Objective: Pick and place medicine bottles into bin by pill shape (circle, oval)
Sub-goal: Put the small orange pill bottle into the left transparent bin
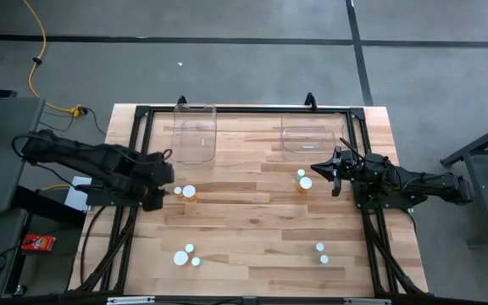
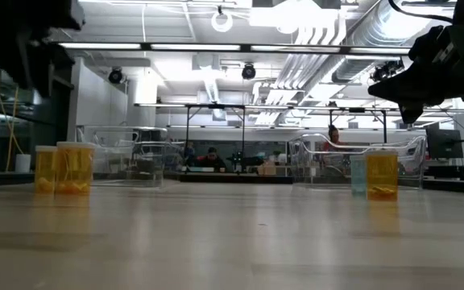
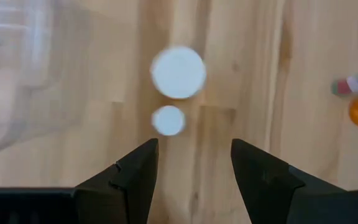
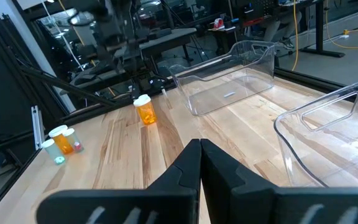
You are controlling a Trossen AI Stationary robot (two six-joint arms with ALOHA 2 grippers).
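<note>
Above the wooden counter (image 1: 252,212), left claw (image 1: 161,191) hovers with fingers spread, just beside two white-capped amber medicine bottles (image 1: 186,193). Right claw (image 1: 335,172), fingers pressed together, sits near two more bottles (image 1: 304,180) below the right clear bin (image 1: 310,135). Left clear bin (image 1: 195,131) stands opposite.

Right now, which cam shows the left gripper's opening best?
Left wrist view: the left gripper is open above two white caps. High view shows it only as a dark mass by the bottles; low view barely shows it, right wrist view blurs it.
</note>
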